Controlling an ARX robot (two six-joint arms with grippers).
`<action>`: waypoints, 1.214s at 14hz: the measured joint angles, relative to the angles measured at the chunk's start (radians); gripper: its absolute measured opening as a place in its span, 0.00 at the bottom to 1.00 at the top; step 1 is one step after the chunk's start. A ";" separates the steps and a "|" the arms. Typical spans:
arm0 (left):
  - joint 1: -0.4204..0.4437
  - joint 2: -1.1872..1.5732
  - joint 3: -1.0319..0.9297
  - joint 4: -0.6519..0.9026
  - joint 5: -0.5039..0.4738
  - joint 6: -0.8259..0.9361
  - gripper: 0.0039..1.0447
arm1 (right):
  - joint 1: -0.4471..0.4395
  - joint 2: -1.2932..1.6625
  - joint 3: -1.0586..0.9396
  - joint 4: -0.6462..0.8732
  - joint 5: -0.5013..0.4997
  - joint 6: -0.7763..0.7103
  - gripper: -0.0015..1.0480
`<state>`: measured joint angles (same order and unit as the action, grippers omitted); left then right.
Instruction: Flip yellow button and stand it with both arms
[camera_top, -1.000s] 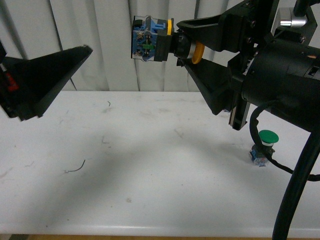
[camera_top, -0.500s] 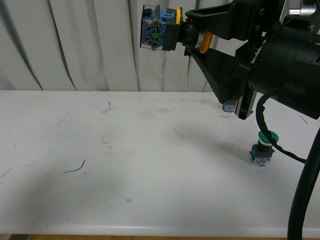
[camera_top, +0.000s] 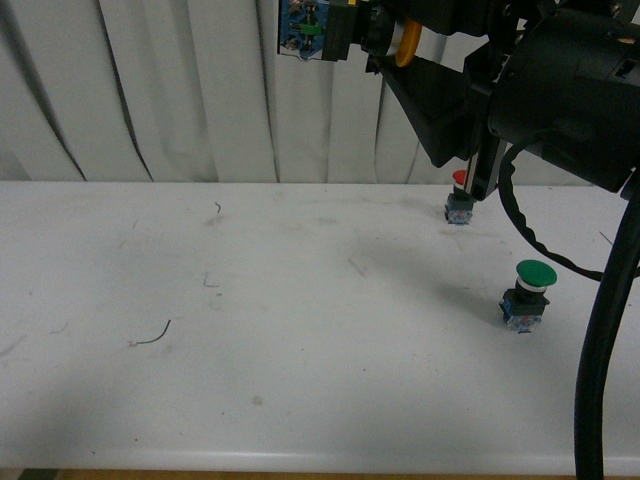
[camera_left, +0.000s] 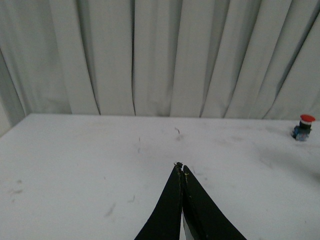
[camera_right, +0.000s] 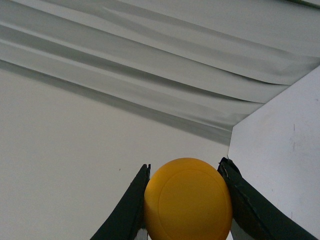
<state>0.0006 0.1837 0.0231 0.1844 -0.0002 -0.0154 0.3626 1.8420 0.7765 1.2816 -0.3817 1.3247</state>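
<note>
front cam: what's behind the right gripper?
The red button, standing on the table. Its cap is partly covered by the right gripper holding the yellow button; base shows.

A green button (camera_top: 528, 294) stands upright on the white surface (camera_top: 300, 380), toward its right side. A red button (camera_top: 458, 207) stands farther back, near the pleated pale curtain (camera_top: 150, 90). A thin curled scrap (camera_top: 152, 335) lies well apart, to the left.

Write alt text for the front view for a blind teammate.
The right gripper holds the yellow button sideways high above the white table, contact block pointing left, against a pale curtain. A red-capped button and a green-capped button stand upright on the table's right side.
</note>
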 joint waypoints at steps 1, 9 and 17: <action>0.000 -0.016 -0.012 -0.006 0.000 0.000 0.01 | 0.005 0.002 0.003 0.000 0.000 -0.005 0.35; 0.000 -0.174 -0.012 -0.169 0.002 0.001 0.01 | 0.010 0.003 0.006 0.000 -0.002 -0.016 0.35; 0.000 -0.175 -0.013 -0.188 0.000 0.001 0.01 | 0.009 0.005 0.005 0.000 -0.001 -0.020 0.35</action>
<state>0.0006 0.0090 0.0097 -0.0036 -0.0006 -0.0147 0.3717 1.8469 0.7818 1.2819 -0.3824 1.3045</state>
